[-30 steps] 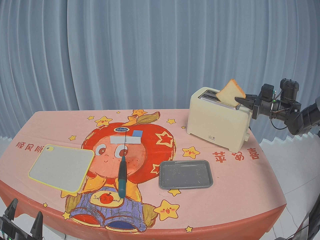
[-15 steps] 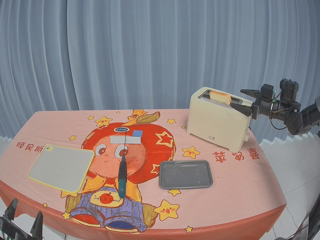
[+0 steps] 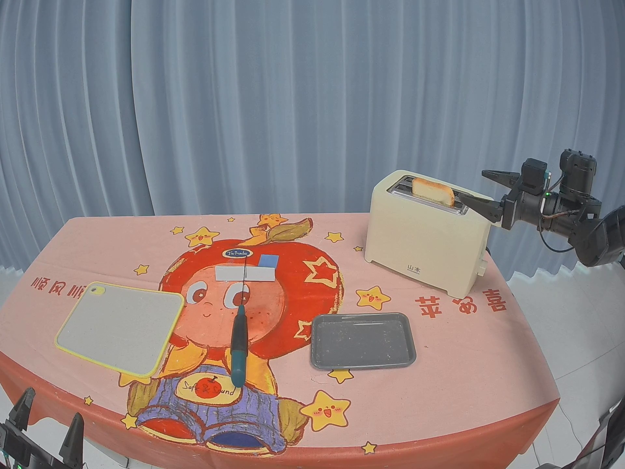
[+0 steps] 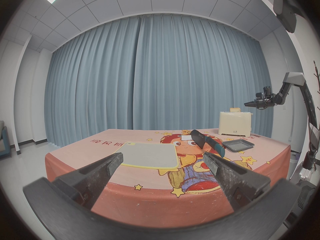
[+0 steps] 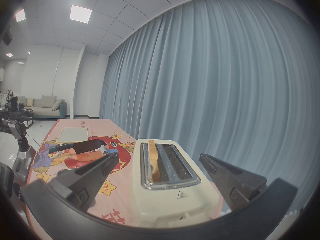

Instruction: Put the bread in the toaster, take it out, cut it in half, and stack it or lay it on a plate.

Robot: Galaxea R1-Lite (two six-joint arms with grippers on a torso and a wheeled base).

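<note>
Starting with the broadest thing: the pink cartoon-printed surface (image 3: pixel 456 372), bearing all the rest. Next in bulk, the cream toaster (image 3: pixel 423 249), standing at the far right corner, two slots running lengthwise, one end turned toward the right arm. Then the cutting board (image 3: pixel 120 327), flat at the near left. Then the grey tray (image 3: pixel 362 341), right of the middle, in front of the toaster and apart from it; presumably the plate of the task. Then the knife (image 3: pixel 239 340), lying between board and tray, teal handle toward the near edge, blade pointing away. Smallest, the bread (image 3: pixel 433 191): seated upright in the nearer slot, the browned top edge and a strip of pale face proud of the rim, long axis along the slot.

Now the hands. Right hand (image 3: pixel 474 185) hovering just off the toaster's right end, level with its top, fingers spread wide and pinching nothing, clear of bread and casing alike. Left hand (image 4: pixel 162 159) low at the near left edge of the surface, likewise spread and empty, well apart from the toaster.

Judged as loaded; cutting and plating not yet begun. Best left to the right hand, by far the nearer, for any further work at the toaster. Worth noting the bread's bearing: leftward from that hand along the slot line, thin edge facing it. Hence, probably, a pinch across the flat faces from above the slot, not from the end.
</note>
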